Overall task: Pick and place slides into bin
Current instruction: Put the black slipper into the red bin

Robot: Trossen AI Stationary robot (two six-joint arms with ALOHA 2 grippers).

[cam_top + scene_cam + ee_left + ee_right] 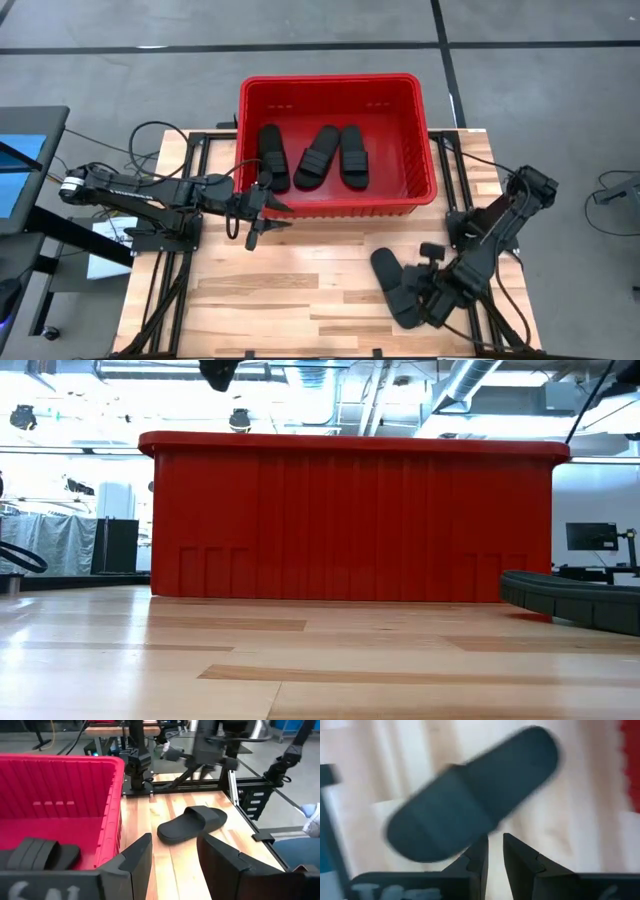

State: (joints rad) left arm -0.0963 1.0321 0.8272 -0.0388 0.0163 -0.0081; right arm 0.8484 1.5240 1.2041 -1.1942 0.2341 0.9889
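- Three slides (318,155) already lie flat in the red bin (428,140); the fourth slide (393,285) sits on the wooden surface (300,300), near your right arm.
- Your right hand (494,851) hovers just at that slide's edge, fingers nearly together with a narrow gap, gripping nothing, so it looks lined up for the pick.
- Your left hand (255,215) waits by the bin's near wall, partly open and empty, clear of the drop path.

Three slides (312,155) crowd the bin's (425,130) left and middle; its right side lies free.
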